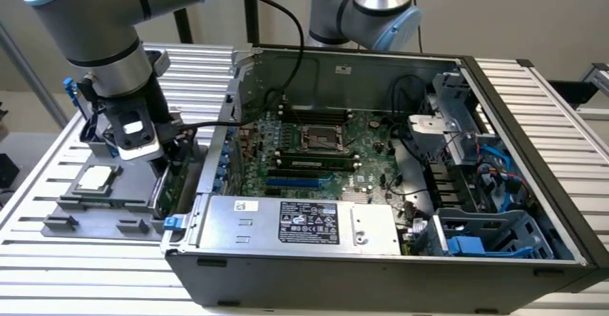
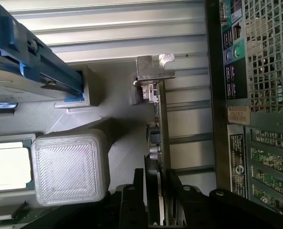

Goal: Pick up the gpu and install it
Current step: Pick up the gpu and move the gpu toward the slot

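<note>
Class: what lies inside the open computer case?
A motherboard with RAM sticks, a power supply and blue cables. Whatever sits under the power supply is covered.

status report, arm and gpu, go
gripper low at the gpu. gpu on edge in grey holder, outside the case. case rear panel close alongside.

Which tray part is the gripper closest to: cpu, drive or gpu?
The gpu: the thin card standing on edge, in line with the gripper. The cpu and the blue-framed drive sit off to the side.
</note>
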Robot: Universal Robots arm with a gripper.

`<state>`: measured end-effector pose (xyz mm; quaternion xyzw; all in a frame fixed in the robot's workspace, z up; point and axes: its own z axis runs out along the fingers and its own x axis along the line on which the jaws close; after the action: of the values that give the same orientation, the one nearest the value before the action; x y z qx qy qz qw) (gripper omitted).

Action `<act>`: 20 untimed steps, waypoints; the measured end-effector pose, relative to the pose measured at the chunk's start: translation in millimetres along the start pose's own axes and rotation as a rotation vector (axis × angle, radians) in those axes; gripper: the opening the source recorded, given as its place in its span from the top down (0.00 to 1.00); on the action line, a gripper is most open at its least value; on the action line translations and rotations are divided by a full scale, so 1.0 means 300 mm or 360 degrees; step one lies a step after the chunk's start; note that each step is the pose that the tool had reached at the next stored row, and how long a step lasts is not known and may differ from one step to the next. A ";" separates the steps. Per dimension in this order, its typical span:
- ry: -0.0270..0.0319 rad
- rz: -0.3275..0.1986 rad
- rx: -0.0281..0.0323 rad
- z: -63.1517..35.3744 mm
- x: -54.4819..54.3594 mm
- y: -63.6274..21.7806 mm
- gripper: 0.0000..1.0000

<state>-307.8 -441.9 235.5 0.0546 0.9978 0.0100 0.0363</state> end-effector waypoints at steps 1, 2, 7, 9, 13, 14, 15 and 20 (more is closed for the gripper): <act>-0.00002 0.0000 0.00000 0.000 0.000 0.000 1.00; 0.00002 0.0000 0.00001 0.000 0.000 0.000 1.00; -0.00004 0.0000 -0.00002 0.001 0.000 0.000 1.00; -0.00003 0.0000 -0.00002 0.001 0.000 0.000 1.00; 0.00002 -0.0025 -0.00020 0.001 0.000 0.000 1.00; 0.00005 -0.0040 -0.00034 0.001 0.000 0.000 1.00; 0.00010 -0.0055 -0.00042 0.001 0.000 0.000 1.00; 0.00028 -0.0133 -0.00097 0.001 0.000 -0.001 1.00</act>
<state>-307.9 -442.2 235.4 0.0128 0.9992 0.0116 0.0359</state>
